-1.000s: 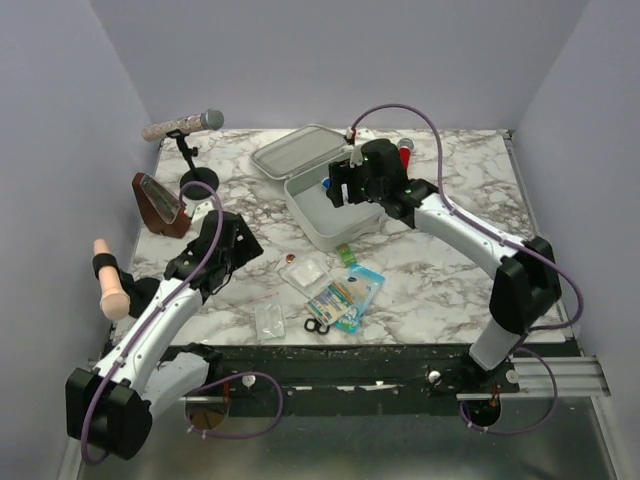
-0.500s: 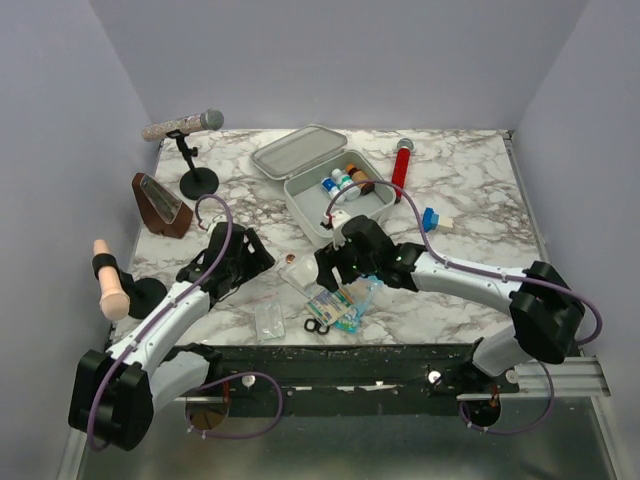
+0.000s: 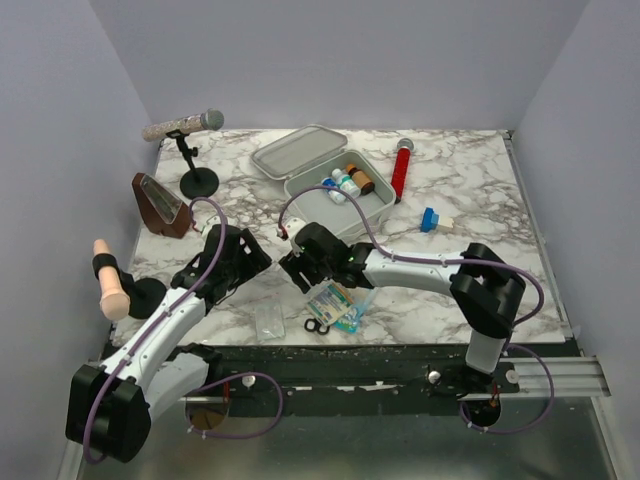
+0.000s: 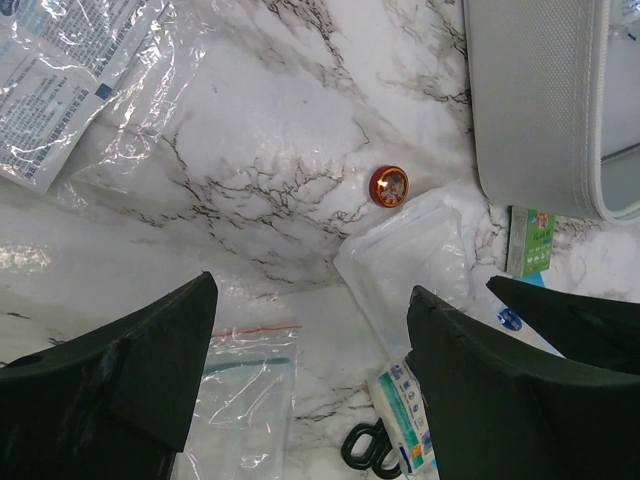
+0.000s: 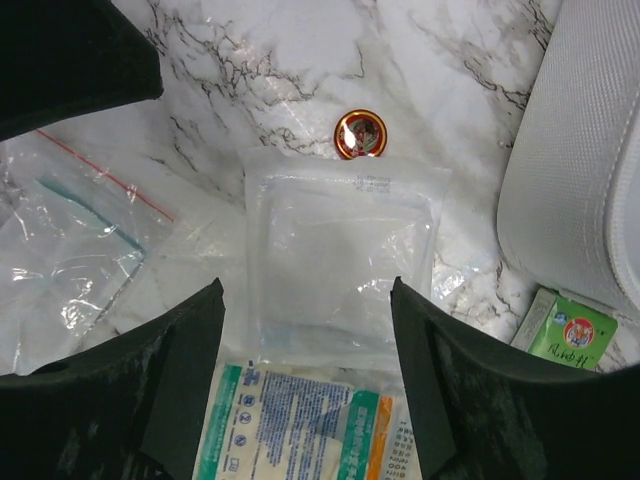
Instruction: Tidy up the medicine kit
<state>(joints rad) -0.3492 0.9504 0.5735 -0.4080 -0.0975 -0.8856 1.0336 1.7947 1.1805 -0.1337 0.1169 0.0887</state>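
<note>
Clear plastic: one sealed flat packet [image 5: 340, 260], lying on the marble table [image 3: 470, 180] directly beneath the right gripper [image 5: 310, 390], whose jaws stand apart and hold nothing. Left gripper [image 4: 310, 370], jaws likewise apart and empty, hovers close by. Medicine kit [image 3: 370, 215], lid thrown back, sits centre-rear with small bottles [image 3: 345, 182] inside. Step in hand, by judgement: gathering loose packets. Next move probably calls for a descent and a careful pinch on thin, slippery film.

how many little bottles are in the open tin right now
3, side by side in the medicine kit: a blue-capped bottle at the left, a white bottle in the middle, a brown bottle at the right. The near wall may hide more.
</note>
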